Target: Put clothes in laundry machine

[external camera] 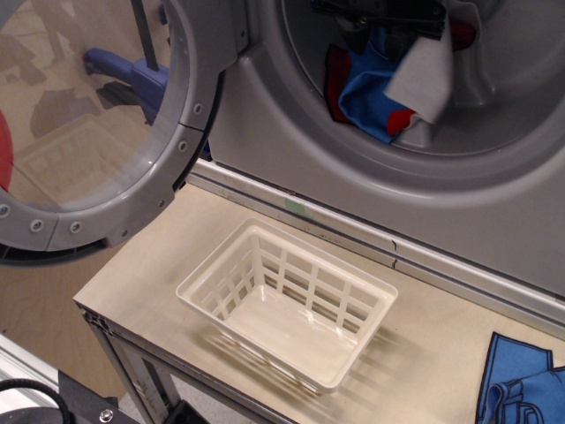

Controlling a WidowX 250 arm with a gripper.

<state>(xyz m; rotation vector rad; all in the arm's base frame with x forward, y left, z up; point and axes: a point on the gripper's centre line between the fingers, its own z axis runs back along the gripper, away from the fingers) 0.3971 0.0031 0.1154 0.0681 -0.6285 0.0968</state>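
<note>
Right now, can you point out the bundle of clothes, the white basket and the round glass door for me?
clothes [371, 97], the only camera view, on the bright blue cloth inside the drum.
white basket [282, 305], same view, on its bare floor.
glass door [190, 132], same view, on its bolted grey rim.

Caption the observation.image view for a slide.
Gripper releases clothes into laundry machine drum; white basket sits empty below.

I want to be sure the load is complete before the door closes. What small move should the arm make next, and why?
Probably finish opening the gripper and let go. It is already letting the clothes go well inside the drum of the laundry machine, past the opening's rim, so they should drop in. The white basket is empty. Whether the jaws grip the cloth is unclear at the frame's top edge.
</note>
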